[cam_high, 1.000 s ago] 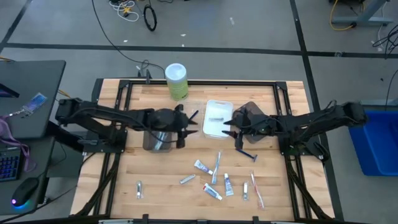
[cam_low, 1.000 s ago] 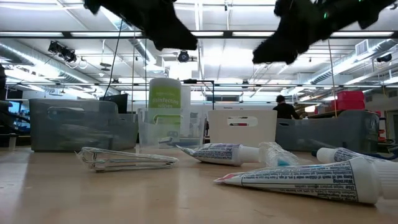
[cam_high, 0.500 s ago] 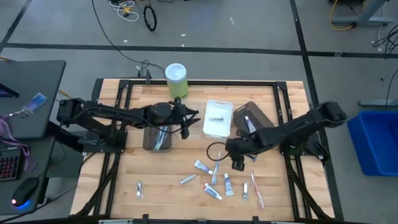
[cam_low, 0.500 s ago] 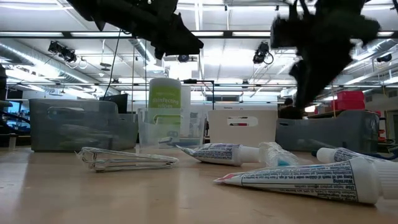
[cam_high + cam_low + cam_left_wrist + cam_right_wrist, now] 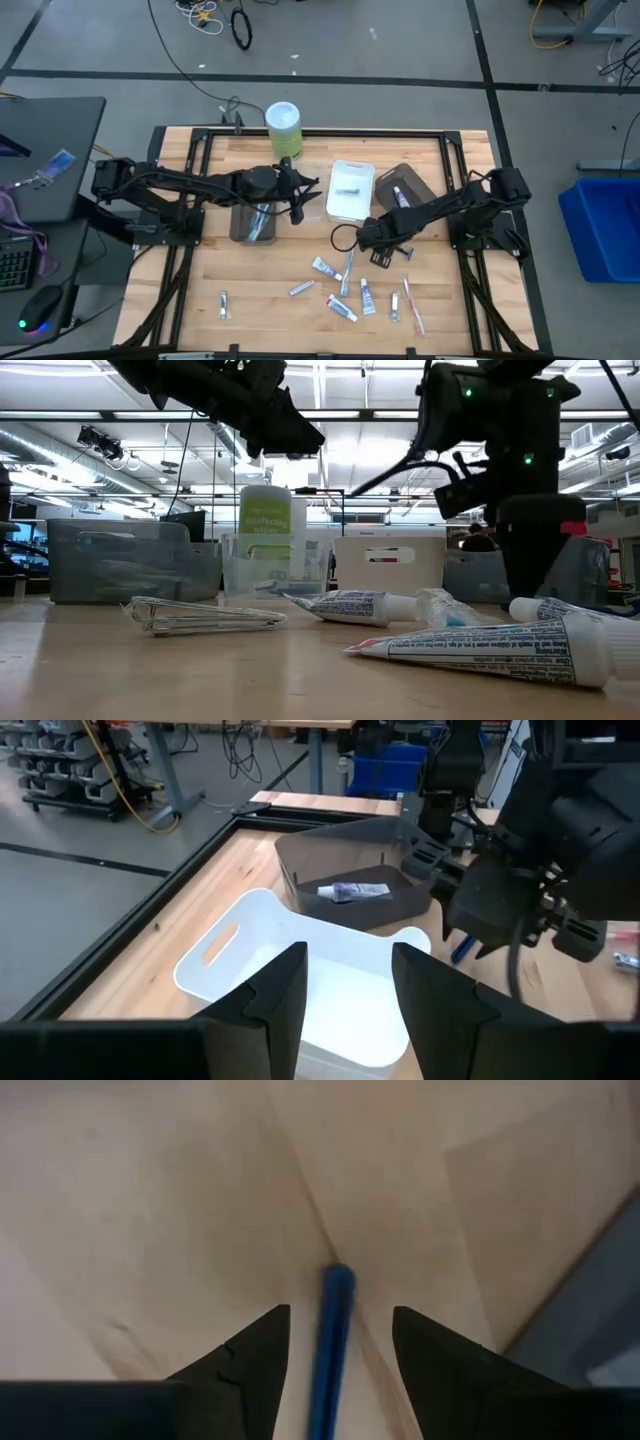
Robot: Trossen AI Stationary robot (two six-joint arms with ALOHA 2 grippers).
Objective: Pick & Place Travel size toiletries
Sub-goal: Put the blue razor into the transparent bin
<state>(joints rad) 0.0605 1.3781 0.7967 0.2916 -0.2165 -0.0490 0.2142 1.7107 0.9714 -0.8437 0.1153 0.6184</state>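
My right gripper (image 5: pixel 335 1342) is open and low over the table, between the dark tray (image 5: pixel 408 186) and the scattered toiletries. Its fingers stand on either side of a dark blue stick (image 5: pixel 331 1330) that lies flat on the wood. Mini toothpaste tubes (image 5: pixel 325 267) (image 5: pixel 367 297), a blue toothbrush (image 5: pixel 348 268), a pink toothbrush (image 5: pixel 411 305) and silver pieces (image 5: pixel 222 305) lie toward the near edge. My left gripper (image 5: pixel 347 982) is open and hovers beside the white tray (image 5: pixel 300 970). One tube (image 5: pixel 356 891) lies in the dark tray.
A tall green bottle (image 5: pixel 284 128) stands at the far edge. A grey tray (image 5: pixel 252 222) sits under the left arm, with the white tray (image 5: pixel 350 190) beside it holding a silver piece. Bare wood lies at the table's near left. A blue bin (image 5: pixel 605 225) stands off the table's right.
My right gripper has swung from beside the white and dark trays toward the near edge and come down, tipping to point at the table, so its open fingers now straddle the dark blue stick. The left gripper has shifted slightly toward the far edge.
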